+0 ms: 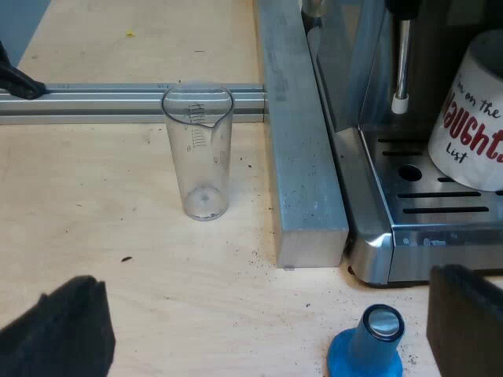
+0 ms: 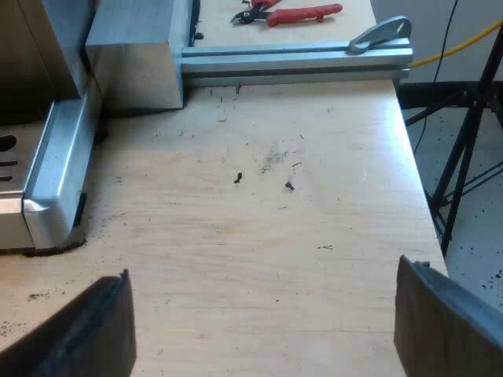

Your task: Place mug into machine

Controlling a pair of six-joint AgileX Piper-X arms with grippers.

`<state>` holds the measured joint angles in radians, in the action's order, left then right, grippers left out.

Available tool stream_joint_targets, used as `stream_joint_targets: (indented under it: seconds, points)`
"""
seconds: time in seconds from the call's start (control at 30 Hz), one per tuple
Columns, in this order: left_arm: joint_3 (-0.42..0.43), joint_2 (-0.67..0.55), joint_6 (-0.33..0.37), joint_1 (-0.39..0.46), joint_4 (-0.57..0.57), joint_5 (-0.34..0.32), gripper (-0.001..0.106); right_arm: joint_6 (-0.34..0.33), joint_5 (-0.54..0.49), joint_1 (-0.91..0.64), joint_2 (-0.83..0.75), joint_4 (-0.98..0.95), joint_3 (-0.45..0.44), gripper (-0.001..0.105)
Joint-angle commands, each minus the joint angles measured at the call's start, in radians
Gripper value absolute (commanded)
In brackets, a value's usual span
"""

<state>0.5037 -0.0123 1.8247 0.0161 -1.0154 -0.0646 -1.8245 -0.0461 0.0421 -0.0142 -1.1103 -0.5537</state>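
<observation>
1. Currently the left gripper [image 1: 263,322] is hovering over the table [image 1: 94,220], fingers spread wide and pinching nothing.
2. Glass [image 1: 198,153] is standing upright on the table, just beside the beam [image 1: 302,157]. Tamper [image 1: 368,345] is sitting near the beam's end, between the left fingers but not touching either.
3. Machine [image 1: 369,236] is sitting tight against the beam. Mug [image 1: 471,126] is standing on its tray [image 1: 424,206], near the wand [image 1: 402,71], with the red print facing the camera. My read: it's already sitting in place, or close to it.
4. Handling, as a judgement: the mug is looking ceramic, so stiff, fairly heavy and fragile. The glaze is likely making it slippery, and it's risking a chip if knocked against the wand. Its handle is hidden, so I'm favouring a pinch on the rim wall, one finger inside, and slow moves.
5. Right gripper [image 2: 267,326] is hanging over the table, fingers spread and holding nothing. The machine's corner is sitting near it. Pliers [image 2: 299,13] are lying well apart, beyond the rail [image 2: 291,56].
</observation>
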Motion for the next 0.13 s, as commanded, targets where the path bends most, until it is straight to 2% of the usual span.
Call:
stream_joint_targets:
  seconds: [0.03,0.13]
  points:
    - [0.002,-0.137,0.0,0.002,0.013,0.001,0.082,-0.004,0.006,0.001,-0.039,0.007,-0.006,0.07]
    - [0.002,-0.137,0.0,0.002,0.013,0.001,0.082,-0.004,0.006,0.001,-0.039,0.007,-0.006,0.07]
